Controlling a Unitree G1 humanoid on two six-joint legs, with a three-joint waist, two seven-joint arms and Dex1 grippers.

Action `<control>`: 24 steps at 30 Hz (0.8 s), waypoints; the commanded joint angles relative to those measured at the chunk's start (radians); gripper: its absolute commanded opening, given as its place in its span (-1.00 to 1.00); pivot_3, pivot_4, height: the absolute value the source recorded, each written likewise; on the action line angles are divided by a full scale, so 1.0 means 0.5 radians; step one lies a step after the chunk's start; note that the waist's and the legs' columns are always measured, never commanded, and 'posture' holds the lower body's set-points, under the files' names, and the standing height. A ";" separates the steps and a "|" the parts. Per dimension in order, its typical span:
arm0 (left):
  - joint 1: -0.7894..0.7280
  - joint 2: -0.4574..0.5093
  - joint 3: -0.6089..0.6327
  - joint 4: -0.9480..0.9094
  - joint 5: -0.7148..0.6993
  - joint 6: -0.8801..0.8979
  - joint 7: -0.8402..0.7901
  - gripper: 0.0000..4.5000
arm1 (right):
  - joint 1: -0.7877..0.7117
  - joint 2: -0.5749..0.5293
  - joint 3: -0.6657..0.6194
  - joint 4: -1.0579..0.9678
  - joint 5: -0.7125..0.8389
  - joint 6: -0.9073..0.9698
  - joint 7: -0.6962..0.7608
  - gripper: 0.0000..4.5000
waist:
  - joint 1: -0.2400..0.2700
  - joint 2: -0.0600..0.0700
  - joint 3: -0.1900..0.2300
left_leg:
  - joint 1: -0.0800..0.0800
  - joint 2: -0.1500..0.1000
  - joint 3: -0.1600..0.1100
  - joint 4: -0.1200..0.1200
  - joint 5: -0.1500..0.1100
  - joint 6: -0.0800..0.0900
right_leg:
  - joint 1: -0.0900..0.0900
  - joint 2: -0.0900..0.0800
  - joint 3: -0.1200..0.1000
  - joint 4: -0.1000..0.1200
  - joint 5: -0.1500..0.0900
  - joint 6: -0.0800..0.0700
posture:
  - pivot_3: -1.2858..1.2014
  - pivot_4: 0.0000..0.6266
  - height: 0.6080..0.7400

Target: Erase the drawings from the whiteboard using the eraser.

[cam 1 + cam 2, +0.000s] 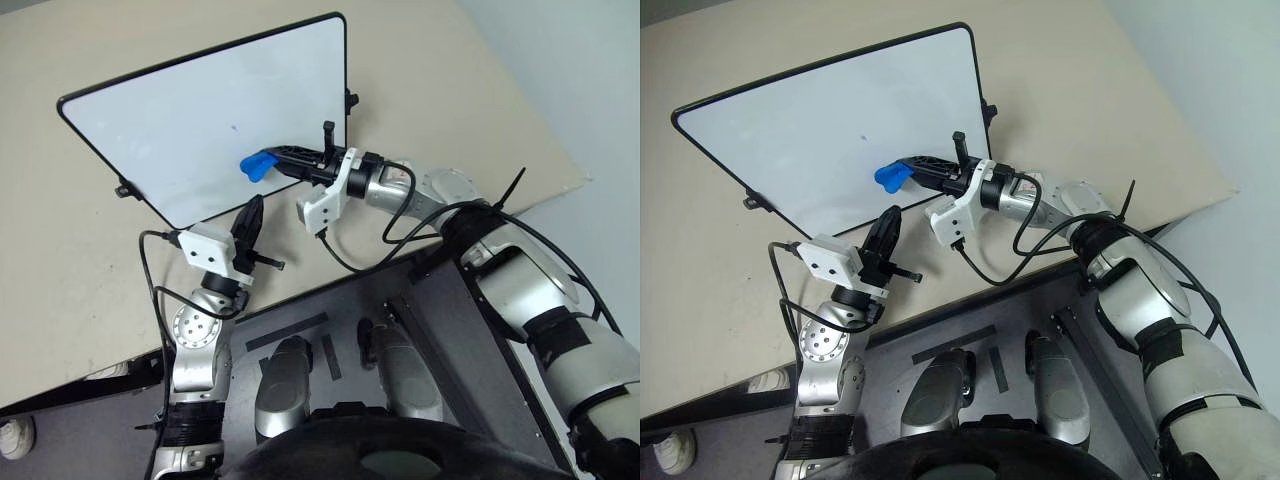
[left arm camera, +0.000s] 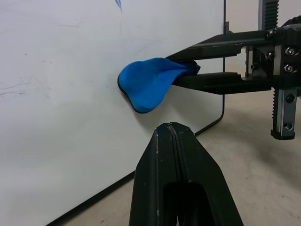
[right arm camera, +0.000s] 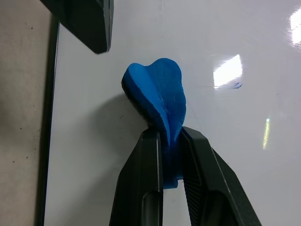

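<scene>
Left gripper (image 1: 250,212), pressed together, idles lower left; right gripper (image 1: 272,162) pinches soft, squashed eraser (image 1: 256,166) against whiteboard (image 1: 180,120) at centre frame

From my console the whiteboard (image 1: 190,130) looks smooth and glossy, throwing back bright glints, with a thin black plastic-looking frame. The eraser (image 3: 157,92) I see is soft blue foam, matt and finely grained, creased where it is pinched. Both the right gripper (image 3: 170,141) and left gripper (image 2: 175,129) have matt black plastic fingers. The surface (image 1: 80,290) beneath is dull, speckled beige.
</scene>
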 commanded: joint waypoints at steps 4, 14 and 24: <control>-0.020 0.002 -0.019 -0.069 -0.009 0.010 -0.006 -1.00 | -0.183 0.077 -0.127 -0.090 0.094 0.018 -0.066 -0.86 | -0.004 0.000 0.000 | 0.000 0.000 0.000 -0.001 0.000 0.000 | -0.005 0.001 -0.002 0.001 0.004 -0.003 | 0.03 -0.52 1.00; 0.009 -0.021 -0.049 -0.167 0.012 0.067 0.044 -1.00 | -0.190 0.102 -0.095 -0.066 0.118 0.005 -0.014 -0.86 | 0.001 0.000 0.000 | -0.005 0.000 0.001 0.000 -0.001 0.000 | -0.009 0.000 -0.002 -0.002 0.004 -0.002 | 0.03 -0.52 1.00; -0.007 -0.007 -0.049 -0.193 0.002 0.115 0.061 -1.00 | -0.062 0.131 -0.043 0.067 0.127 0.006 0.112 -0.86 | 0.004 0.000 0.000 | -0.004 0.000 0.001 0.002 -0.001 0.000 | -0.009 0.000 -0.002 0.001 0.007 -0.004 | 0.03 -0.52 1.00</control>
